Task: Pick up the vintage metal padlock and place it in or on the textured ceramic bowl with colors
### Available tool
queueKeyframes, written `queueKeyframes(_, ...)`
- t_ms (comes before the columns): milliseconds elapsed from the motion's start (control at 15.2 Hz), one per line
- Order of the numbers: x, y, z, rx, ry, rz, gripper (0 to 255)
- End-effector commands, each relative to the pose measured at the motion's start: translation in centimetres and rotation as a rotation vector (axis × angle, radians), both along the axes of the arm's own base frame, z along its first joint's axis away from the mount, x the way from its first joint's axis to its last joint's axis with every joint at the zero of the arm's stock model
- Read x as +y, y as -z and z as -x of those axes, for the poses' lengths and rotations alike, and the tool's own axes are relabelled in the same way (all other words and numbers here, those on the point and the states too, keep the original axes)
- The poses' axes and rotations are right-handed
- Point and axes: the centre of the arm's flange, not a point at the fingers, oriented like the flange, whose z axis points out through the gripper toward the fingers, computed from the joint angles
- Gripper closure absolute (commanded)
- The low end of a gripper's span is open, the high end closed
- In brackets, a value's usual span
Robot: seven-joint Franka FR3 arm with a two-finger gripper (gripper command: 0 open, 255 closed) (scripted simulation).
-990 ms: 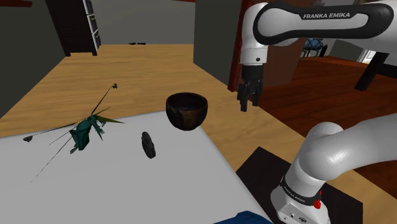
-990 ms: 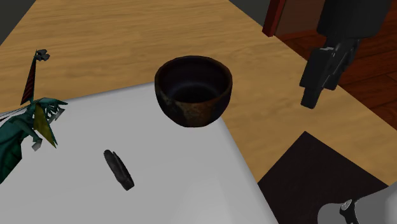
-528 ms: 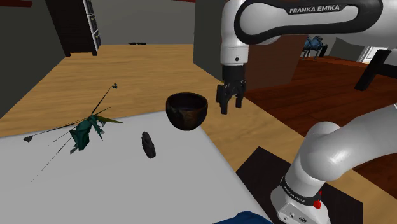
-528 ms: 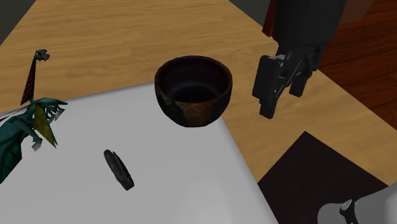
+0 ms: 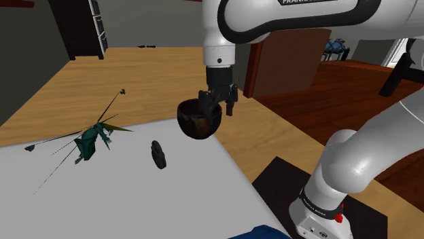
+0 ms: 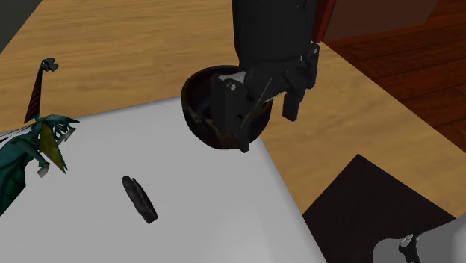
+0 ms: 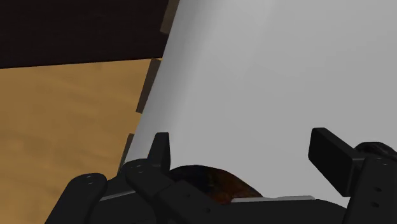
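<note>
The end effector (image 5: 217, 112) hangs right over the dark bowl (image 5: 196, 122), its two black fingers spread wide with nothing clasped between them. From the hand's own camera the brownish bowl (image 7: 213, 181) sits just under the finger bases and the pale grey desk (image 7: 254, 76) stretches out beyond the tips. The bowl (image 6: 196, 101) stands at the corner of the desk (image 6: 194, 224), partly hidden behind the end effector (image 6: 266, 131). The padlock (image 5: 157, 154), a small dark lump, lies on the desk (image 5: 102, 197) well apart from the end effector, off to the shoulder view's left and nearer that camera, untouched. A green dragon figure (image 5: 92, 139) with wings lies farther out the same way, beyond the padlock (image 6: 140, 199).
</note>
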Motion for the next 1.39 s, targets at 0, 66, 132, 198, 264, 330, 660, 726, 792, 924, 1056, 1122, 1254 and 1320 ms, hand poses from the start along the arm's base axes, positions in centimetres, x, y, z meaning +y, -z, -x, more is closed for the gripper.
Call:
queueKeyframes(0, 2.7, 0.2, -0.7, -0.007, 0.003, 0.008, 0)
queueKeyframes(66, 4.0, 0.2, -1.2, -0.011, 0.004, 0.012, 0)
queueKeyframes(132, 5.3, 0.1, -1.6, -0.015, 0.005, 0.017, 0)
queueKeyframes(198, 6.5, 0.0, -2.1, -0.018, 0.006, 0.021, 0)
queueKeyframes(264, 7.8, 0.0, -2.6, -0.022, 0.007, 0.025, 0)
queueKeyframes(330, 9.1, -0.1, -3.1, -0.026, 0.008, 0.030, 0)
queueKeyframes(660, 15.4, -0.3, -5.5, -0.044, 0.014, 0.052, 0)
queueKeyframes(726, 16.7, -0.3, -6.0, -0.048, 0.015, 0.056, 0)
queueKeyframes(792, 18.0, -0.4, -6.4, -0.051, 0.016, 0.061, 0)
queueKeyframes(924, 19.4, -0.4, -7.0, -0.055, 0.017, 0.065, 0)
queueKeyframes(1056, 19.4, 0.7, -6.9, -0.055, 0.017, 0.065, 0)
queueKeyframes(1122, 19.4, 1.2, -6.8, -0.055, 0.017, 0.065, 0)
queueKeyframes(1254, 19.4, 2.2, -6.7, -0.055, 0.017, 0.065, 0)
queueKeyframes(1320, 19.4, 2.8, -6.6, -0.055, 0.017, 0.065, 0)
